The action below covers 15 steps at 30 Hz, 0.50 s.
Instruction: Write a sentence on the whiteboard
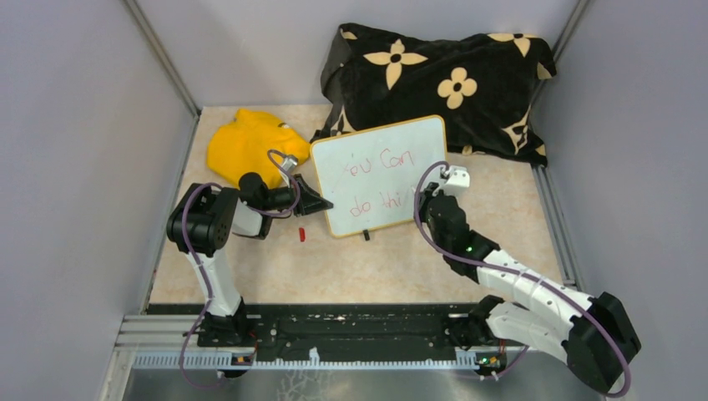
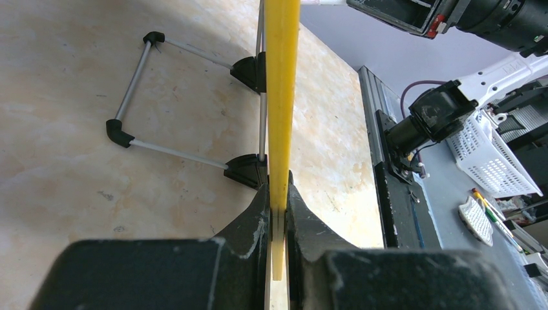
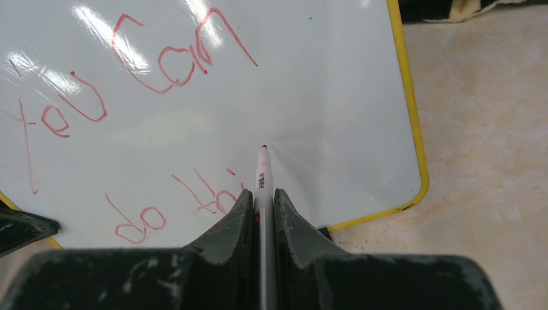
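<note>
While the sentence [image 3: 174, 77] reads "You Can / do thi", last letter not visible: judged nearly done | whiteboard [image 1: 380, 175] stands tilted mid-scene on the desk [image 1: 376, 271] | left tool [image 2: 279, 206] clamped on its left rim | right tool [image 3: 262, 200] gripping the marker [image 3: 263, 171], tip right of "thi"

1. I seem to be in a robotics lab test cell. Plain grey walls [image 1: 75, 125] box me in on three sides, with aluminium rails [image 1: 163, 63] running up the corners.
2. My left arm [image 1: 215, 280] and right arm [image 1: 526, 288] are bolted to a black base rail [image 1: 351, 330] at the near edge of a beige stone-patterned counter [image 1: 367, 267].
3. Past the counter's edge, my left wrist camera shows a grey bench [image 2: 446, 216] carrying a white plastic basket [image 2: 497, 161].
</note>
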### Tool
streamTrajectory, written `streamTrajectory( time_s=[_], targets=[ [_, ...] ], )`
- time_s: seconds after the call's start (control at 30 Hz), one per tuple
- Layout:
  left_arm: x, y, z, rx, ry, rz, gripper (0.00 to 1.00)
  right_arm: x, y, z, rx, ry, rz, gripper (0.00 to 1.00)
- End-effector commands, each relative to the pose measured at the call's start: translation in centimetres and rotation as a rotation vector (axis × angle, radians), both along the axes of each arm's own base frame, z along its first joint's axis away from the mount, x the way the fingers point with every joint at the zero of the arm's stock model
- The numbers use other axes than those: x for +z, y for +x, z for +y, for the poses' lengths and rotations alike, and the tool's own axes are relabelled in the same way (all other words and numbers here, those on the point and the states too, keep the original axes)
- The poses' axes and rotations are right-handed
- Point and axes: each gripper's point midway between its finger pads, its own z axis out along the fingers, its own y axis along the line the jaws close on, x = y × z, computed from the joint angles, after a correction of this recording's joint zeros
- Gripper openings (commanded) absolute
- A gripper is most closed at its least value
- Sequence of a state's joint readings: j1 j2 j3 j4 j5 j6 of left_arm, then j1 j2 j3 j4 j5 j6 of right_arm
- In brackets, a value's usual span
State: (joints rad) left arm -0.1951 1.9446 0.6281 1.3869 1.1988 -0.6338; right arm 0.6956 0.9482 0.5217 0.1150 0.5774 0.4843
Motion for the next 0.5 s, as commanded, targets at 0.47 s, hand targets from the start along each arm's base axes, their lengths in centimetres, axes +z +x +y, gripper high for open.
streamTrajectory(
  time_s=[0.47],
  targets=[
    [-0.42,-0.40,-0.42,-0.025,0.012,0.021,0.00,1.05,1.61,0.81,-0.003,0.067,-0.030,0.00]
  ],
)
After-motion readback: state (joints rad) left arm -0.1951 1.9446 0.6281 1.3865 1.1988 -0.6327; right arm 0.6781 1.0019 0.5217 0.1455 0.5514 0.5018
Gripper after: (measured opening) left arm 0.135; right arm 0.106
